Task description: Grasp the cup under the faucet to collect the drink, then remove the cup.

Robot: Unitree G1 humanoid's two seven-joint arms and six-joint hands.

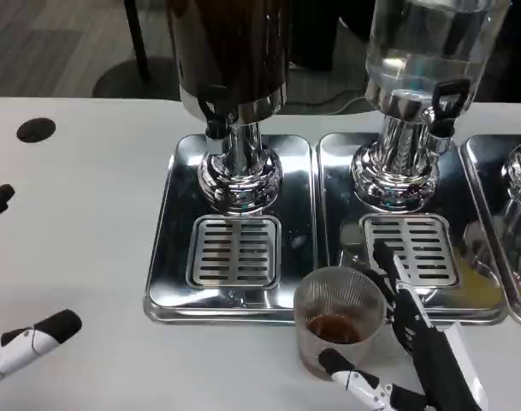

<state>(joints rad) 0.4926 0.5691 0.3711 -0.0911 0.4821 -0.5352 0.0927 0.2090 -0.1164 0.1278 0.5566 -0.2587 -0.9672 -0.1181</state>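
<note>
I had the right hand [414, 342] opening beside the ribbed clear cup [339, 318], thumb low on the near side and the fingers [388, 261] straightened away from its far side, so it was letting the cup go. The cup stood on the white table [89, 257] just in front of the steel drip trays, clear of the dark dispenser's faucet [216, 116] well beyond my fingertips, with a little brown drink in the bottom. I judged collecting was done and the cup was already out from under the spout; only drawing the hand away seemed left. My left hand [25, 342] waited far off to the side, fingers spread, holding nothing.
</note>
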